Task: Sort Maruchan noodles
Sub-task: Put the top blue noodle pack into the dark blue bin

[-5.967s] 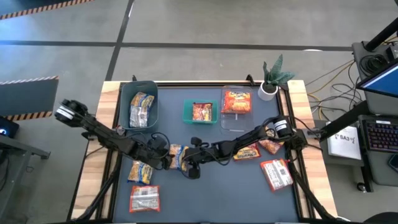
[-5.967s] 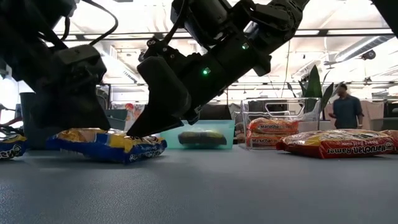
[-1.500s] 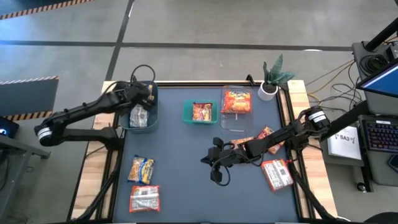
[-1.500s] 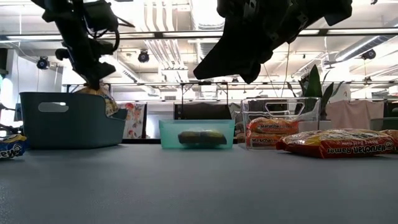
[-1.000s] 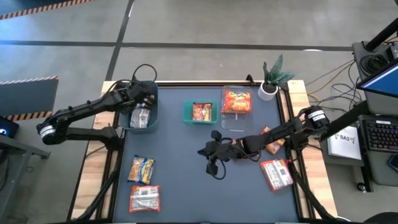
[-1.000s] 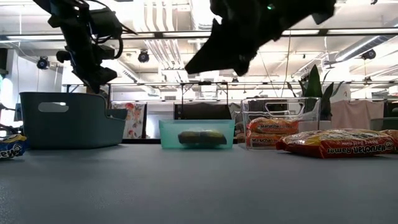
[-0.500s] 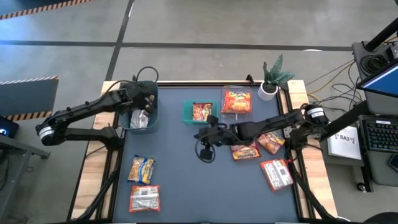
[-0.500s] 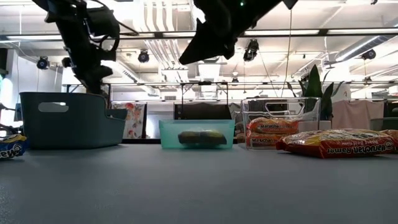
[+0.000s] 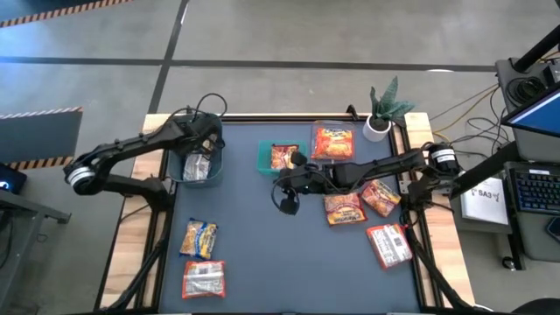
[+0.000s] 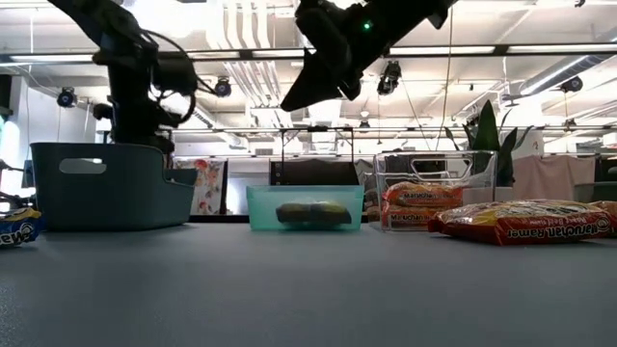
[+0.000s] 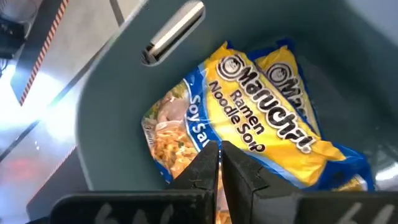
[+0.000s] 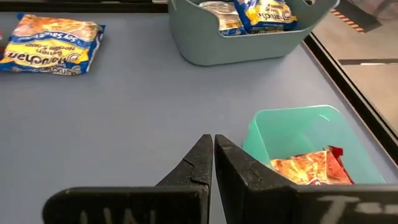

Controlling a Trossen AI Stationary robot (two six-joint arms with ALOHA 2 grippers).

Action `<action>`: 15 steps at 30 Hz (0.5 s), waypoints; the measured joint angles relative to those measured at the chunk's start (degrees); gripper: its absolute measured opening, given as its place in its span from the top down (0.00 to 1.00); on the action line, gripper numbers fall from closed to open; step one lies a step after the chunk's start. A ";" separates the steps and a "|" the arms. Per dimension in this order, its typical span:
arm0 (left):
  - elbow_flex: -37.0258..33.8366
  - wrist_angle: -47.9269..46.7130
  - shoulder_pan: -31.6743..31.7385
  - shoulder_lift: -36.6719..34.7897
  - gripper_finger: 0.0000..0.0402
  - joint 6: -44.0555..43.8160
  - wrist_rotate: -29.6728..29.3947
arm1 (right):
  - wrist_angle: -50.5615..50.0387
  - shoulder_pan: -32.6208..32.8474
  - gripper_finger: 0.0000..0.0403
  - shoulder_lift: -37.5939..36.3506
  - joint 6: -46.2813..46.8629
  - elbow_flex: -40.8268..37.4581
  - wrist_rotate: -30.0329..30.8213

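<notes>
Two yellow-and-blue Maruchan packets [image 11: 261, 124] lie in the grey-blue bin [image 9: 174, 157] at the far left. My left gripper [image 11: 219, 151] is shut right over them, reaching down inside the bin, with nothing between its fingers. My right gripper [image 12: 213, 140] is shut and empty. It hangs in the air [image 10: 299, 92] just off the near side of the small teal bin [image 12: 292, 124], which holds an orange-red packet [image 12: 308, 168]. Another orange-red packet [image 9: 333, 142] lies in the clear bin. My left gripper's shut fingertips [image 11: 208, 158] point slanting down at the top packet's printed face [image 11: 186, 134]. I cannot tell whether they touch it.
On the table lie a yellow-and-blue packet [image 9: 199, 238] and a grey one [image 9: 203, 278] at the near left, two orange-red ones [image 9: 343, 210] and a red-and-white one [image 9: 389, 245] at the right. A potted plant [image 9: 381, 109] stands at the far right corner.
My right gripper has gone toward the table's far edge and up, ending beside the teal bin. My left gripper has gone up and over to the grey-blue bin.
</notes>
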 joint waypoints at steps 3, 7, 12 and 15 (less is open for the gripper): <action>-0.02 0.32 0.15 2.31 1.00 0.00 0.01 | 0.00 -0.07 0.98 0.02 -0.49 -0.08 0.05; -0.02 0.84 0.14 4.96 1.00 -0.02 0.06 | 0.00 -0.17 0.98 0.02 -0.92 -0.11 0.07; -0.02 1.75 0.16 6.99 1.00 0.00 4.06 | -0.02 -0.41 0.98 0.02 -0.88 -0.11 0.07; -0.02 4.08 0.09 7.39 1.00 0.99 6.55 | 0.00 -0.46 0.98 0.03 -0.86 -0.11 0.08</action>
